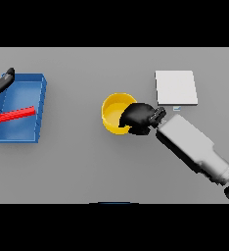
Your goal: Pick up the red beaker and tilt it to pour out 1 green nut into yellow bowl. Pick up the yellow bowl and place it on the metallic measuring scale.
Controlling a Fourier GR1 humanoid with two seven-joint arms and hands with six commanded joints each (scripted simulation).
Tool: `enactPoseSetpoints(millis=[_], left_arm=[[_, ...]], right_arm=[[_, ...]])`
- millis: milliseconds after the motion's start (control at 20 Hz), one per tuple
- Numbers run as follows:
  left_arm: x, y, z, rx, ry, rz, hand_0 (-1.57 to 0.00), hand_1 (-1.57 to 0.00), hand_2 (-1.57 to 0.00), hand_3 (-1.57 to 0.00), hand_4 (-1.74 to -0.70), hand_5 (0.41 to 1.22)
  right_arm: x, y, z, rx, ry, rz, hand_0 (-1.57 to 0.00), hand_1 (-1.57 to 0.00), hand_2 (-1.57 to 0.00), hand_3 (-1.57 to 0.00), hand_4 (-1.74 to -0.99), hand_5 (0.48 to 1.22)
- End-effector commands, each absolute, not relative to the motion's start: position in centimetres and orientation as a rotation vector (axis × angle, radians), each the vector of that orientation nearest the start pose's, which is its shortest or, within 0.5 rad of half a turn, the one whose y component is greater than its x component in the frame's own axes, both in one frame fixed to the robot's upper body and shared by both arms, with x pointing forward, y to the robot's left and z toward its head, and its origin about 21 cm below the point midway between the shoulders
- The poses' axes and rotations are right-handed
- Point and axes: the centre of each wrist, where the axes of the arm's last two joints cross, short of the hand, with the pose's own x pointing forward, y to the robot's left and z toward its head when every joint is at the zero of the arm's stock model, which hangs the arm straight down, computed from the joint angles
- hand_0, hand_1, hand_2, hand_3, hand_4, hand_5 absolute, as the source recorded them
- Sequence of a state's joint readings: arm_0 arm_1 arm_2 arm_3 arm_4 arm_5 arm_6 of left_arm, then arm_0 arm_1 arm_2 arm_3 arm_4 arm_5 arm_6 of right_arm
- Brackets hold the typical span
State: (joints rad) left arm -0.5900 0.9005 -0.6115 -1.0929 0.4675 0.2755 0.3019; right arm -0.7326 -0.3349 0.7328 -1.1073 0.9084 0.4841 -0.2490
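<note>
Right hand (140, 117) was at the yellow bowl (115, 111), fingers curled over its right rim, looked like a grip on the rim, though contact on the inner wall was hidden by the hand; bowl sat on the worktop (87, 166), roughly centre; couldn't see a green nut inside, visible part of the bowl looked plain yellow. Key relation: metallic measuring scale (175, 87) lay up and to the right of the bowl, near it, on the right arm's own side, so the right hand was the obvious one for the carry; judged step was grasping the bowl for the lift to the scale. Left hand (3, 80) showed far left over the blue bin's (40, 105) top corner, fingers unreadable; bin held a long red object (13, 114), lying slanted, long axis roughly left-right.
</note>
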Motion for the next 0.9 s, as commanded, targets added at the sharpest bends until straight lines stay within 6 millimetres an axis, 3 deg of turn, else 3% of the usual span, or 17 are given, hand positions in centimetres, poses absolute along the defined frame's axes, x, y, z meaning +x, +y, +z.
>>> enactPoseSetpoints(millis=[0,350,500,550,850], left_arm=[[35.2,35.2,9.9,0.587,-1.145,-0.404,0.00,0.00,0.00,0.00,-0.72,0.695],[35.2,35.0,9.9,0.578,-1.136,-0.399,0.00,0.00,0.00,0.00,-0.72,0.696],[35.1,35.2,9.7,0.586,-1.123,-0.401,0.00,0.00,0.00,0.00,-0.72,0.693],[35.1,35.3,9.6,0.589,-1.123,-0.402,0.00,0.00,0.00,0.00,-0.72,0.693],[35.2,35.3,10.3,0.587,-1.134,-0.410,0.00,0.00,0.00,0.00,-0.72,0.686]], right_arm=[[35.6,-12.0,5.2,-0.324,-1.197,2.211,-1.43,-1.42,-1.24,-1.18,-1.689,1.184],[35.8,-12.4,6.5,-0.340,-1.233,2.149,-1.54,-1.54,-1.33,-1.34,-1.730,1.213],[35.6,-13.3,8.1,-0.366,-1.240,2.108,-1.56,-1.56,-1.39,-1.28,-1.735,1.217],[35.7,-13.4,9.4,-0.371,-1.255,2.101,-1.56,-1.56,-1.41,-1.25,-1.737,1.218],[35.5,-15.6,11.6,-0.490,-1.290,2.029,-1.57,-1.57,-1.50,-1.16,-1.740,1.220]])
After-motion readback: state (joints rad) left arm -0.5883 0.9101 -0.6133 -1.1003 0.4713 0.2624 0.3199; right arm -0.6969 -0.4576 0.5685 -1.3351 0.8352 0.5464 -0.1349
